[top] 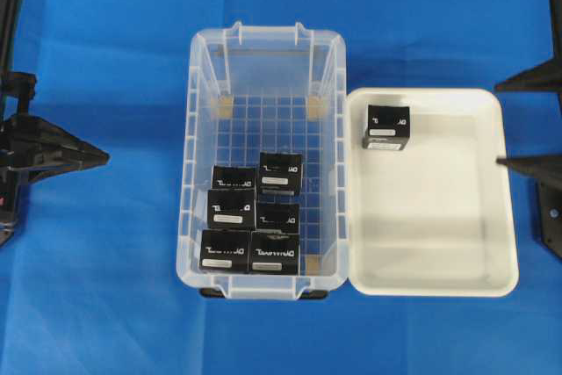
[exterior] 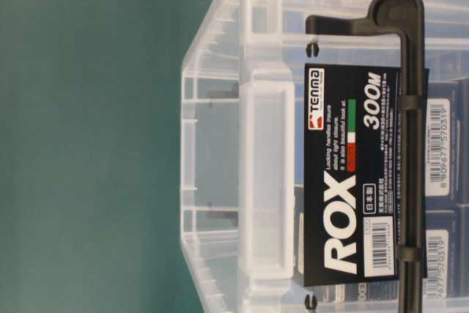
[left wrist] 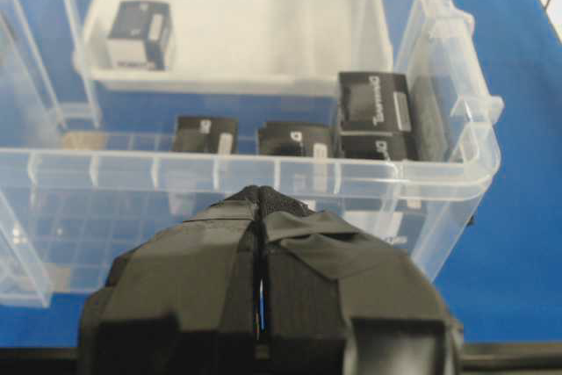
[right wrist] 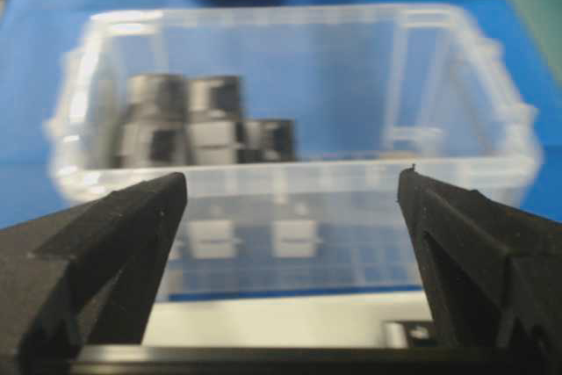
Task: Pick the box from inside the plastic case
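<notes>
Overhead exterior view: the plastic case [top: 265, 160] is a clear, tall-walled bin with a rimmed edge and a grid-patterned floor, standing on the blue cloth [top: 105, 296]. Six small black boxes with white lettering and a white label strip each sit clustered in its near half. A seventh box [top: 386, 126], of the same look, lies in the far left corner of the white tray [top: 439, 243], which stands just beside the case on its right.

At the picture's left edge, the left gripper [top: 83, 156] has its taped fingers pressed together, with nothing between them. Right of the tray, the right gripper [top: 518, 125] stands wide apart and empty. The right wrist view is blurred, so the boxes there show only as dark blocks.
</notes>
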Robot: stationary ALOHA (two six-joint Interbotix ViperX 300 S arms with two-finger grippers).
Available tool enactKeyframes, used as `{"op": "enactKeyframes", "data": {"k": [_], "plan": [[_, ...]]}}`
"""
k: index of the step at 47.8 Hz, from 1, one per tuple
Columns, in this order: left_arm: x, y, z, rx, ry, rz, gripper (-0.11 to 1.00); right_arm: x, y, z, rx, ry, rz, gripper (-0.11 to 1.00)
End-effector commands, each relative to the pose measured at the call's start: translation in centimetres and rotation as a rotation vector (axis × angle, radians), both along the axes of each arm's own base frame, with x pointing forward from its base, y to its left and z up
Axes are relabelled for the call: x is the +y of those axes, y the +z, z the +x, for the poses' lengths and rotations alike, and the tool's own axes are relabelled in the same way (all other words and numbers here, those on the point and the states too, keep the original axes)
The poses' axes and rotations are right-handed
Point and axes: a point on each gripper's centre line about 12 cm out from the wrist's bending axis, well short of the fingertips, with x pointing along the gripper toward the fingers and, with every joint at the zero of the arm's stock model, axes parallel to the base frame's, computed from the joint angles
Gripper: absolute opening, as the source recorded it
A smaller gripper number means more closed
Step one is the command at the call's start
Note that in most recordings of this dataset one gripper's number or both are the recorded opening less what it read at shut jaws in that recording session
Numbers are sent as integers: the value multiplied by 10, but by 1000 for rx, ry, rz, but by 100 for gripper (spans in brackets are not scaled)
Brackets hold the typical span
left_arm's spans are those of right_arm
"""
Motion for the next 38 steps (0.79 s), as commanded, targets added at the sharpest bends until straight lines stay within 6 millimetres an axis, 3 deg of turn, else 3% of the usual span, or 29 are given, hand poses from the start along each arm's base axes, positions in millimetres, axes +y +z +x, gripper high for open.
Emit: {"op": "enactKeyframes", "data": {"k": [1,38], "plan": [[0,12,2,-31,1,2,-7,5,2,3,-19,29,6,98],[0,13,1,-37,-1,3,-7,9,7,3,-72,50,8,98]]}}
